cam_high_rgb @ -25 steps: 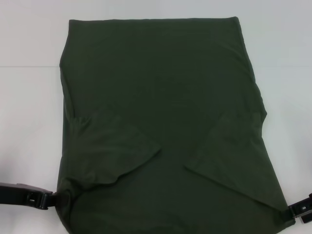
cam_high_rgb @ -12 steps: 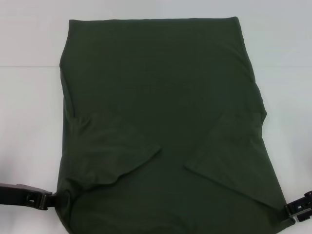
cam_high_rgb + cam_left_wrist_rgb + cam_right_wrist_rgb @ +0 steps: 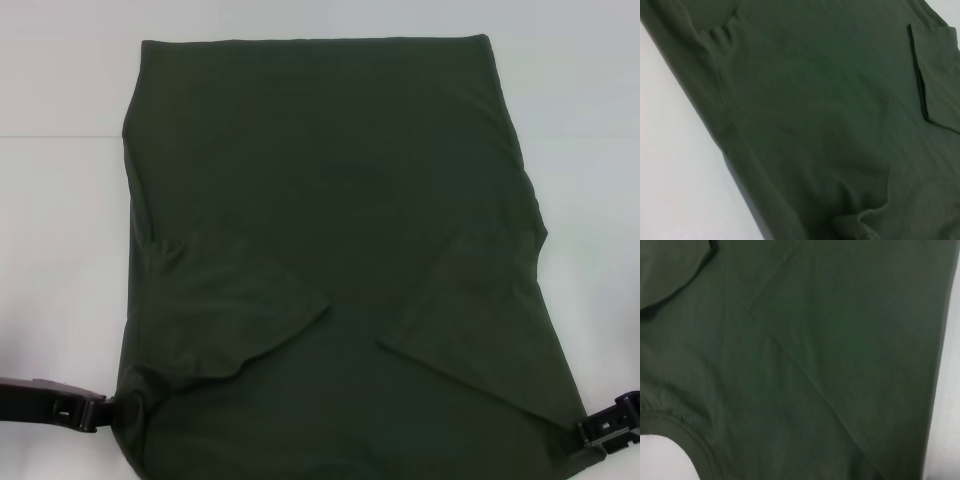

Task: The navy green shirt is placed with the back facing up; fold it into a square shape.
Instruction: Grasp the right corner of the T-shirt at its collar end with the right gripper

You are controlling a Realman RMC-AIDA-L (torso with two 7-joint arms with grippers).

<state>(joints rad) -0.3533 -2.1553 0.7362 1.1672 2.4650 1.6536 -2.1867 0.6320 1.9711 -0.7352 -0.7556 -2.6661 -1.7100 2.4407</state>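
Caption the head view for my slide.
Green shirt, sleeves folded inward, with left hand and right hand at its near corners.

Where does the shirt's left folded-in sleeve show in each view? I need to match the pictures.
Head view: left sleeve lies folded onto the shirt, lower left, hem pointing to the middle.
Left wrist view: it lies across the middle, its gathered seam at the upper left.
Right wrist view: cannot tell; a sleeve edge shows, but which sleeve is unclear.
Shared landmark: the white table.
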